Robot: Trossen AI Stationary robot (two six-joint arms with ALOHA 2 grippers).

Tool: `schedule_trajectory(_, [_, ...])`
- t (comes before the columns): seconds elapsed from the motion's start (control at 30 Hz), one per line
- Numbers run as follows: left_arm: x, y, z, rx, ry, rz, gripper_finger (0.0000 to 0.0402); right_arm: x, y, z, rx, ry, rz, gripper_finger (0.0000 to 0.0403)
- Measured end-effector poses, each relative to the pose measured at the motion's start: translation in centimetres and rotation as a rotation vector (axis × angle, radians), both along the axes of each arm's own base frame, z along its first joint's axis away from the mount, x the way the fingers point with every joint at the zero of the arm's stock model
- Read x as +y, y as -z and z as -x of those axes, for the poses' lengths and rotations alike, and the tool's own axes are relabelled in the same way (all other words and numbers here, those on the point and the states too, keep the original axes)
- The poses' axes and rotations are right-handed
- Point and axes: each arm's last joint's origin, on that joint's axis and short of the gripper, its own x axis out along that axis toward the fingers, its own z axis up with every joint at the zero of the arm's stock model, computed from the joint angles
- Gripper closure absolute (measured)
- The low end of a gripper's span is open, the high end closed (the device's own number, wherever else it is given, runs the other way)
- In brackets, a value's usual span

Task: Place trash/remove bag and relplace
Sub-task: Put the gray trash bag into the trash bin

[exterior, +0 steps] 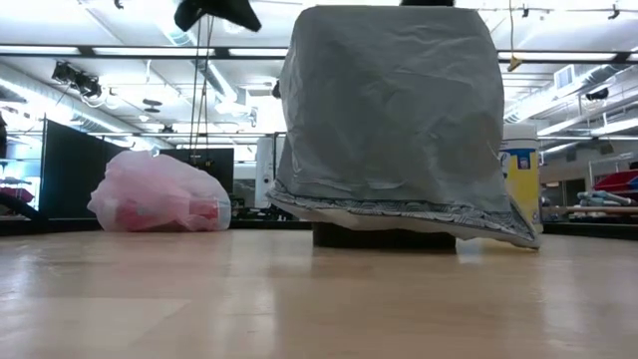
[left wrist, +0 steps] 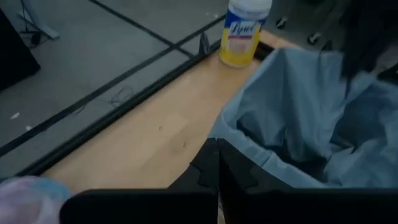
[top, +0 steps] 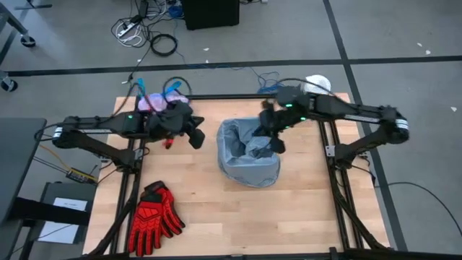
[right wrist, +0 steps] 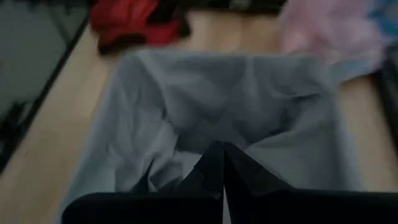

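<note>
We start at the right tool [right wrist: 217, 163]: in its own wrist view its two dark fingers meet point to point, clenched on nothing, and hang over the mouth of the grey-blue liner [right wrist: 217, 112]. From above we see that tool [top: 273, 137] over the far right part of the liner [top: 249, 155], which is draped over a bin near the middle of the desk [top: 216, 217].

The left tool [left wrist: 214, 171] is likewise clenched and empty in its wrist view, just beside the liner's [left wrist: 311, 124] rim. The high view puts it [top: 195, 133] left of the bin, clear of it, with the pink bag [top: 155, 103] behind that arm at the far edge of the desk.

Only the low view shows the liner [exterior: 394, 120] from the side: it hangs down over the bin, its hem spreading out low above a dark base. There the pink bag [exterior: 159, 194] sits full on the desk, well to the side of the bin, with something red showing through.

A yellow tub [left wrist: 242, 31] stands at the far desk corner; the left wrist view shows its label, and the low view shows only a strip of it [exterior: 520, 184] past the liner. Red gloves [top: 154, 217] lie at the near left of the desk in the high view, and the right wrist view shows them [right wrist: 134, 22] beyond the bin.
</note>
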Motion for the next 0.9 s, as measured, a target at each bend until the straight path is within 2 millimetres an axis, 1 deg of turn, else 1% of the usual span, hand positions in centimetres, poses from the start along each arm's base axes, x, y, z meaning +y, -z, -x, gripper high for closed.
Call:
schedule_trajectory(0.1, [0.0,-0.7,0.8,-0.026,0.009,-0.012,0.04,-0.4,1.2,-2.7,0.107,-0.113,0.075,0.0403])
schedule_trajectory(0.17, [0.0,-0.8,1.3,-0.023,0.01,-0.013,0.04,-0.6,1.8,-4.1,0.161,-0.206,0.19,0.0403])
schedule_trajectory(0.3, [0.0,-1.1,1.8,-0.031,0.012,-0.014,0.04,-0.7,1.7,-6.0,0.171,-0.388,0.412,0.0403])
schedule_trajectory(0.4, [-0.1,-1.2,1.8,-0.038,0.016,-0.015,0.04,-0.5,1.8,-6.9,0.167,-0.515,0.507,0.0403])
schedule_trajectory(0.5, [-0.2,-1.1,1.8,-0.032,0.018,-0.015,0.04,-0.3,2.6,-7.8,0.171,-0.6,0.557,0.0403])
schedule_trajectory(0.63, [-0.2,-1.1,1.8,-0.031,0.017,-0.015,0.04,-0.2,5.1,-9.2,0.251,-0.665,0.556,0.0403])
schedule_trajectory(0.9, [-0.3,-1.0,1.9,-0.03,0.006,-0.001,0.04,-0.4,9.4,-11.5,0.374,-0.687,0.51,0.0403])
